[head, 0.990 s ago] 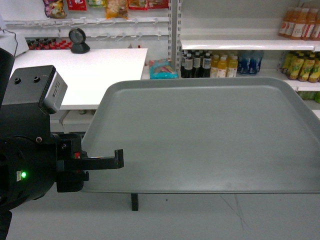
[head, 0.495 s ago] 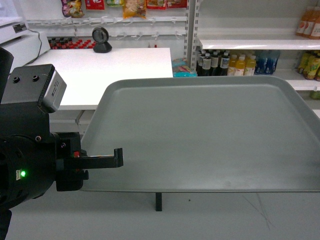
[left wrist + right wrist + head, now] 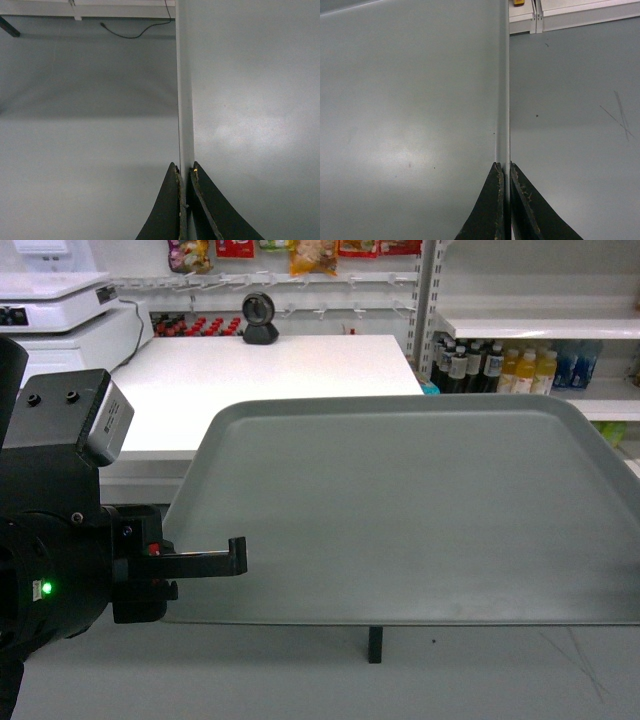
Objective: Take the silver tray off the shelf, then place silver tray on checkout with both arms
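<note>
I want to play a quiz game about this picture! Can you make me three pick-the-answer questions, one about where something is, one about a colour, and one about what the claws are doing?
1. Where is the silver tray?
A. Lying on the checkout
B. Held up in the air in front of the checkout
C. On the floor

2. What colour is the small light on the left arm?
A. Green
B. Red
C. Blue

3. What are the two claws doing?
A. Both wide open
B. Both pinching the tray's rim
C. One is holding a bottle

Answers:
1 B, floor shows under the tray and the checkout lies behind it.
2 A, it glows green.
3 B, the left claw and right claw each close on a rim edge.
</note>
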Robot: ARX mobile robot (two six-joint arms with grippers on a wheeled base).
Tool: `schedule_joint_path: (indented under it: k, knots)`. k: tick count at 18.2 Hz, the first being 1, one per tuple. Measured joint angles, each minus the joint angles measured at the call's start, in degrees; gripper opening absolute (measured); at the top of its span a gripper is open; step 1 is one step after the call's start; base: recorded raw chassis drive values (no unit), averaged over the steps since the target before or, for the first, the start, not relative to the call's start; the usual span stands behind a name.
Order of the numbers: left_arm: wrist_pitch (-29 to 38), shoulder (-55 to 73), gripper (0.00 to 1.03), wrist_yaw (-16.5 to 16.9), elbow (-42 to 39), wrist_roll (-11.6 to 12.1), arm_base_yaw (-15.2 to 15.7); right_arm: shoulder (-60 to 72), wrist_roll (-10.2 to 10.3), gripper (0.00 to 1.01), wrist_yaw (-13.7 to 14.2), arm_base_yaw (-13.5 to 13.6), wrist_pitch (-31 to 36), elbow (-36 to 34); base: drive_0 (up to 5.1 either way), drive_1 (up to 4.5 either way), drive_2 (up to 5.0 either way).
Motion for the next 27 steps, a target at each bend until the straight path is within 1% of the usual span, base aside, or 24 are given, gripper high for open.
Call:
schedule_joint_path:
  k: [12,14,16,27]
  knots:
    - [-0.1,0.0,0.03,0.0,0.0,0.0,0.0,0.0,0.0,0.02,0.0,0.0,0.0,0.0,-5.0,2.44,2.4]
    - [-0.2,0.0,0.03,0.0,0.0,0.2,0.5,0.0,0.2,0.02,-0.1,0.7,0.4,0.1,-4.9,2.53,2.5]
    - [-0.2,-0.1,0.03,-0.2,0.0,0.2,0.1,0.0,0.3,0.02,0.1,0.3,0.0,0.0,-4.9,2.53,2.5]
    - [-0.3,-0.1,0.03,-0.2,0.0,0.2,0.1,0.0,0.3,0.02,0.1,0.3,0.0,0.1,-4.9,2.53,2.5]
